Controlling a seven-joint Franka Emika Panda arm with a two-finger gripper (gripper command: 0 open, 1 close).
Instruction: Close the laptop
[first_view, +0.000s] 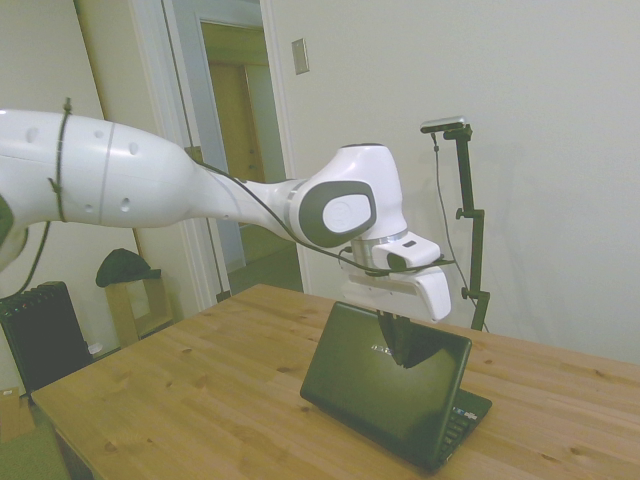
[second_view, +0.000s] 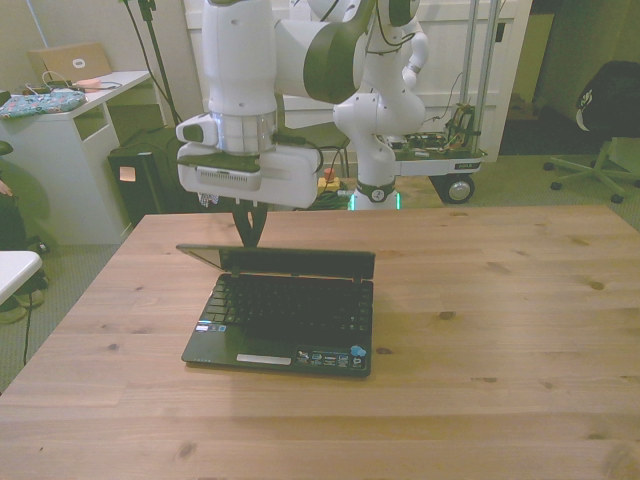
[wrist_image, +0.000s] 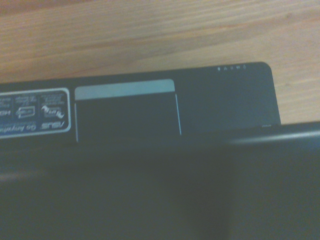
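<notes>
The small black laptop (second_view: 290, 310) sits on the wooden table (second_view: 500, 330) with its keyboard showing and its lid tilted well forward, less than upright. In the side view the glossy dark lid (first_view: 375, 395) with its silver logo leans away over the keyboard. My gripper (second_view: 250, 238) is shut, its dark fingers together and pointing down, the tips against the back of the lid near its top edge (first_view: 406, 358). The wrist view looks past the lid's edge (wrist_image: 200, 190) onto the palm rest (wrist_image: 225, 100), the touchpad and a sticker.
The table's near edge (first_view: 90, 400) lies left of the laptop in the side view. Beyond the table stand a white desk (second_view: 70, 120), a wheeled cart (second_view: 440, 155) and an office chair (second_view: 600, 110). A black box (first_view: 45, 335) sits on the floor by the doorway.
</notes>
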